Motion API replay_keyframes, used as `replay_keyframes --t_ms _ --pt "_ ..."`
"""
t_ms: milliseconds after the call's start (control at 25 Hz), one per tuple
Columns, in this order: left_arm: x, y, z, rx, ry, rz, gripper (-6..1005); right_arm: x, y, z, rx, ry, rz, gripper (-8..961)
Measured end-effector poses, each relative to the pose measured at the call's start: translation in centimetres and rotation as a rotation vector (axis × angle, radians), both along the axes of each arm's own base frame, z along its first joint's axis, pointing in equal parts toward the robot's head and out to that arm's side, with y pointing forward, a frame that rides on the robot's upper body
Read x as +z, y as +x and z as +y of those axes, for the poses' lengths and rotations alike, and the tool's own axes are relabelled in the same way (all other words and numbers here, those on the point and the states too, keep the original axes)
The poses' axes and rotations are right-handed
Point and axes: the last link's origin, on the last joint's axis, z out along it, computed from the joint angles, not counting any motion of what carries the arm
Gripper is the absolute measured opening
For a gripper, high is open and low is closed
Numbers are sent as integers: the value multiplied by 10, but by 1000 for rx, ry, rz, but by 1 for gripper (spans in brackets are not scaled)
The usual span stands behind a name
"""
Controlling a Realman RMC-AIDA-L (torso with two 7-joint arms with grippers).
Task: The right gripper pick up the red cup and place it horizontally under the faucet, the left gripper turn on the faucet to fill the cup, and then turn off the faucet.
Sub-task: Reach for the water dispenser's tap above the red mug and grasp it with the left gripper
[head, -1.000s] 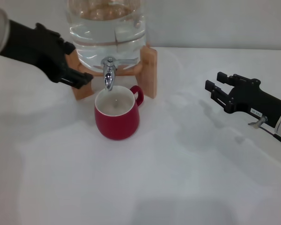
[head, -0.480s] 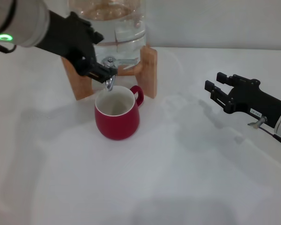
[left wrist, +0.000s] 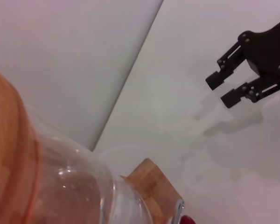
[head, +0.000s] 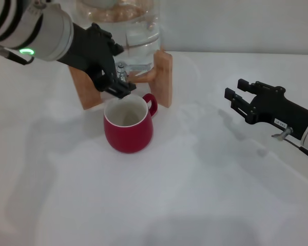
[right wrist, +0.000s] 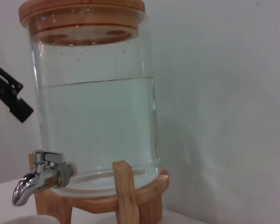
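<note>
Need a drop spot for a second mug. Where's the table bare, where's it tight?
Bare: the table in front of the red cup, and between it and the right gripper. Tight: at the faucet, where the left gripper hangs over the cup.

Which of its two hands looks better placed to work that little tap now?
The left hand. It is right at the faucet, just above the red cup standing beneath it. The right hand hangs open over the table, far off to the side.
</note>
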Motion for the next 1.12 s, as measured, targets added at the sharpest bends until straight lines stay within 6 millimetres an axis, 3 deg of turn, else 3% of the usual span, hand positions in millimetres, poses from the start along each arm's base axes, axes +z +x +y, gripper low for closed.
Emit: replay_keyframes --t_ms 1120 --pt "-27 14 8 -66 -22 -7 814 -1 0 -1 -2 -1 0 393"
